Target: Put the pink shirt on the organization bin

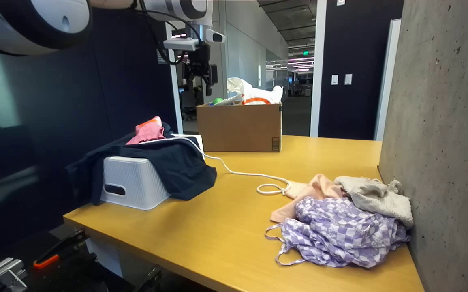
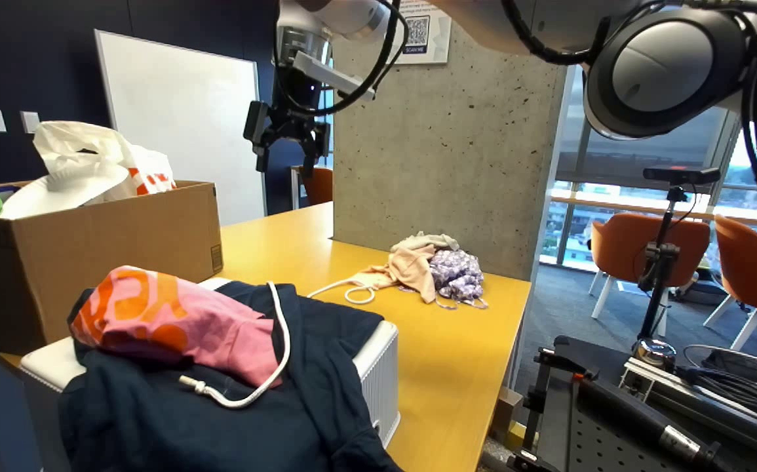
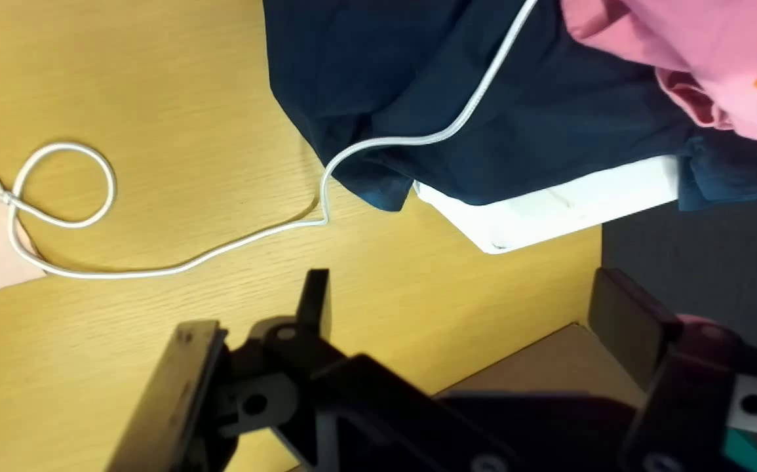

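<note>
A pink shirt with orange print (image 1: 150,132) lies bunched on a navy garment (image 1: 185,170). The navy garment drapes over a white bin (image 1: 130,182), which looks upside down on the table. The pink shirt also shows in an exterior view (image 2: 181,321) and at the upper right of the wrist view (image 3: 712,46). The bin's white corner shows in the wrist view (image 3: 535,213). My gripper (image 2: 284,164) is open and empty, high above the table near the cardboard box. In the wrist view its fingers (image 3: 463,295) stand wide apart, with table and box below.
A cardboard box (image 1: 240,127) with plastic bags stands behind the bin. A peach cloth (image 1: 319,188), a purple checkered garment (image 1: 347,235) and a grey cloth (image 1: 379,198) are piled by the concrete pillar (image 1: 440,121). A white cord (image 1: 254,174) runs from the navy garment to the peach cloth.
</note>
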Robot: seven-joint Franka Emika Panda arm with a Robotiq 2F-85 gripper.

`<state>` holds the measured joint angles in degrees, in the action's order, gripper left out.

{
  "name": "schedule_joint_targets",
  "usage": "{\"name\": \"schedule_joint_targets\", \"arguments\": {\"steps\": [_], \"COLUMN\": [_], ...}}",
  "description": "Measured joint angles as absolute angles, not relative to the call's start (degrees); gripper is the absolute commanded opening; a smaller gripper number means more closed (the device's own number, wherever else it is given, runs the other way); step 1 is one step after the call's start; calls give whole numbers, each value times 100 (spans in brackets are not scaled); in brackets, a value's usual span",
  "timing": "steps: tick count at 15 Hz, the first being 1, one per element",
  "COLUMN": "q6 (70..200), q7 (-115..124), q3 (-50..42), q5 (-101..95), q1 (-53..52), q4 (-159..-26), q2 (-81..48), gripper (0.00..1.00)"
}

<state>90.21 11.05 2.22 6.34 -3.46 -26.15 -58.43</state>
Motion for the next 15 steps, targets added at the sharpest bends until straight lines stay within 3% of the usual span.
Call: {"name": "schedule_joint_targets", "arguments": {"steps": [15], "q6": [9448], "q7": [287], "q3": [315], "q5": [625], "q1": [-344], "q4": [-2517], "q2": [-7346], "gripper": [100]}}
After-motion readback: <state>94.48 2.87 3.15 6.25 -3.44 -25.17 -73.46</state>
